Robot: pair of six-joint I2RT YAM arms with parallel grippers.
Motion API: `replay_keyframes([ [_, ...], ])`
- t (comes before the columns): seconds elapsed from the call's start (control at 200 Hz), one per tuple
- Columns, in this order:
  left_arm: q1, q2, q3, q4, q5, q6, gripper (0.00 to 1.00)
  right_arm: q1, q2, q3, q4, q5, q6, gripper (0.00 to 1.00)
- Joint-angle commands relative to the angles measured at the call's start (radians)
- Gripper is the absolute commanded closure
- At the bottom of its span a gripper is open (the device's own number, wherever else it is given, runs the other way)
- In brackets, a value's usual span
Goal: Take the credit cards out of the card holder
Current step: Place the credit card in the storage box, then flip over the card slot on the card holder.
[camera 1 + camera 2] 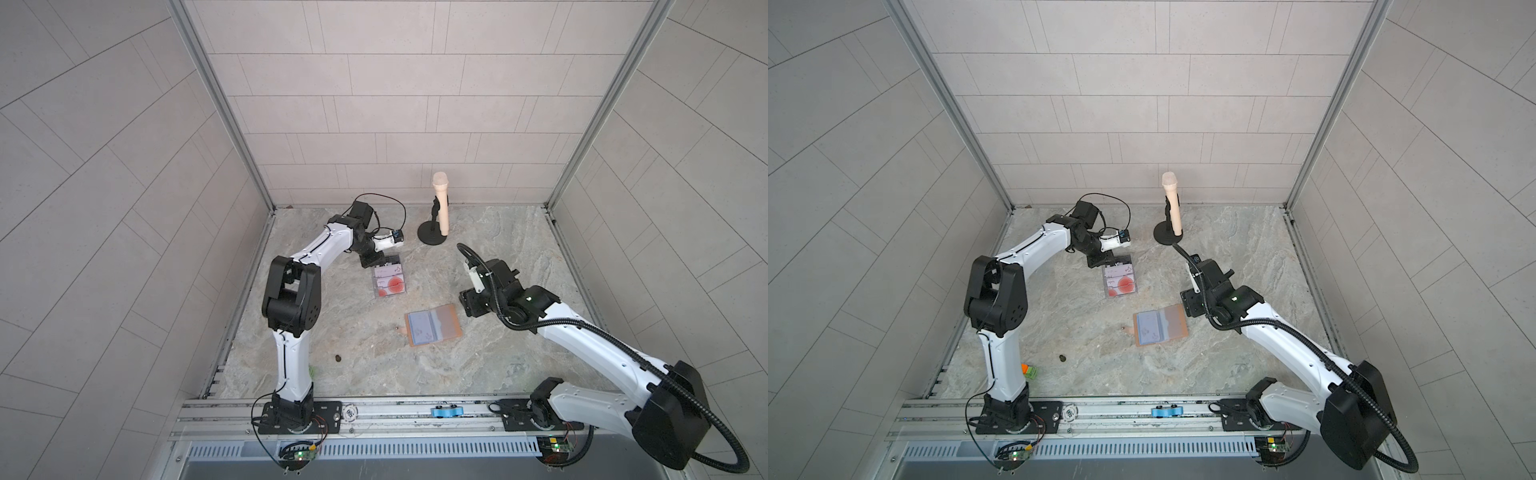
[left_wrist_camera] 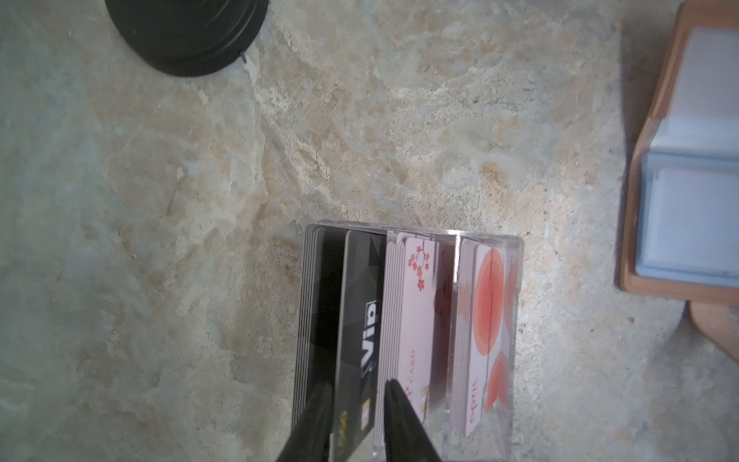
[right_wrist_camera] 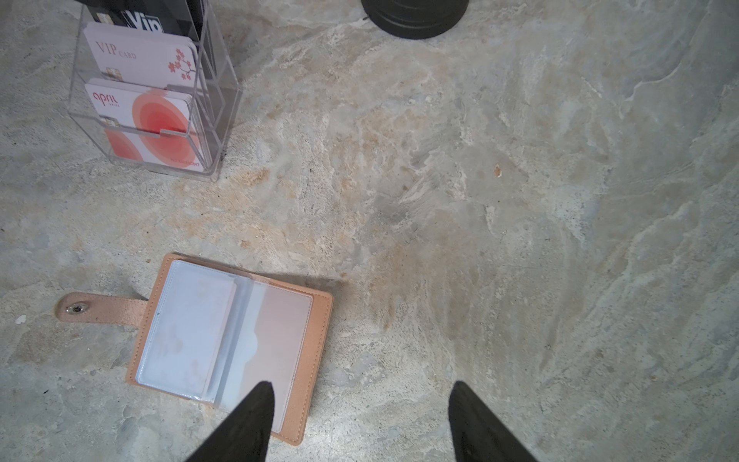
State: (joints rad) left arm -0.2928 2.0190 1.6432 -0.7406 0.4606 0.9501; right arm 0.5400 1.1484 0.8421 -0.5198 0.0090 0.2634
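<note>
while the dark vip card (image 2: 360,312) stands in the clear box (image 2: 516,280), in the compartment at the box's 12 o'clock end in both top views, the left gripper (image 2: 358,384) straddles one end of it with jaws a little apart, wider than the card is thick, so i judge it is not clamped. pink blossom cards (image 2: 412,320) fill the middle compartment and white cards with red circles (image 2: 486,304) the one at 6 o'clock. that much of the job looks done.

the card holder (image 1: 451,320) lies open and flat on the table (image 1: 332,353), just off its centre toward 4 o'clock, with the box near it at 11 o'clock. in the right wrist view one sleeve shows only tan leather behind it. the other has a pale card (image 3: 188,328) with faint blossom marks showing through, and that one, i judge, is left to pull. whether more sit in the sleeves underneath, i cannot tell.

the right gripper (image 3: 362,384) hovers at the holder's 3 o'clock, jaws wide apart, holding nothing.
</note>
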Motion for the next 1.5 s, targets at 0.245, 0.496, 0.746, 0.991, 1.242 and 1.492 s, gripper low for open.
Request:
replay_keyframes([
  [0.245,0.005,-0.083,-0.025,0.066,-0.059,-0.072,0.53,-0.005,-0.032,-0.014,0.012,0.005,0.007,0.28],
  [0.496,-0.002,-0.212,-0.019,0.07,-0.161,-0.17,0.46,-0.003,-0.041,-0.011,0.025,-0.02,0.049,0.26],
  [0.746,-0.026,-0.503,-0.258,0.293,-0.348,-0.495,0.4,0.065,-0.017,-0.029,0.046,-0.045,0.102,0.24],
  [0.991,-0.185,-0.742,-0.627,0.442,-0.446,-0.887,0.33,0.14,-0.011,-0.025,0.02,-0.03,0.12,0.24],
  [1.242,-0.36,-0.921,-0.923,0.597,-0.5,-1.228,0.31,0.147,0.03,-0.02,0.009,-0.071,0.11,0.23],
  [1.492,-0.532,-0.941,-1.08,0.822,-0.417,-1.459,0.47,0.169,0.077,-0.012,0.054,-0.083,0.16,0.25],
])
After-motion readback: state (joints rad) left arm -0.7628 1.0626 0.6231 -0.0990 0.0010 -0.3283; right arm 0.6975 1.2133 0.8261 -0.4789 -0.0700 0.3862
